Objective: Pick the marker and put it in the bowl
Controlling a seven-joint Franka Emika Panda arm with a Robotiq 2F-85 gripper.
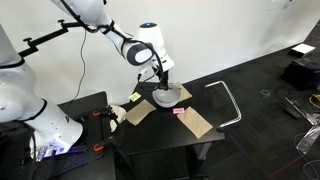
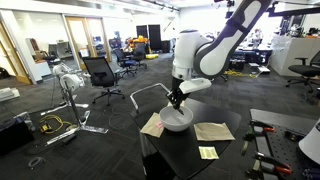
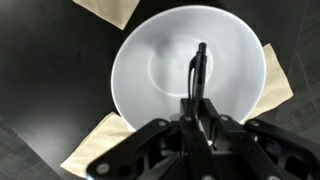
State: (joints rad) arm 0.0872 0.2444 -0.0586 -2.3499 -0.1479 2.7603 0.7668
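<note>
The square black table is carrying everything here, and the white jointed robot arm is bending down over its middle. Flat brown cardboard pieces are lying around the target. In the wrist view one is poking out at seven o'clock of the bowl, another at three o'clock, and a third at eleven.

The round deep light-grey bowl is sitting among them, and in both exterior views it is directly under the tool. The dark two-fingered gripper is hovering just above it, jaws pressed in on the slim dark marker.

The marker is reaching from the fingers toward twelve o'clock, and its free end is lying over the bowl's centre. I cannot tell whether that end is touching the bottom.

To my eye the carry is done and only the release is remaining.

The risks from here:
- The bowl is fairly deep, but a marker dropped from height could be bouncing or rolling over the rim onto the cardboard.
- If the arm is pushing lower with the tip already down, the light bowl may be tipping or sliding.
- Opening while drifting sideways could flick the marker out.
</note>
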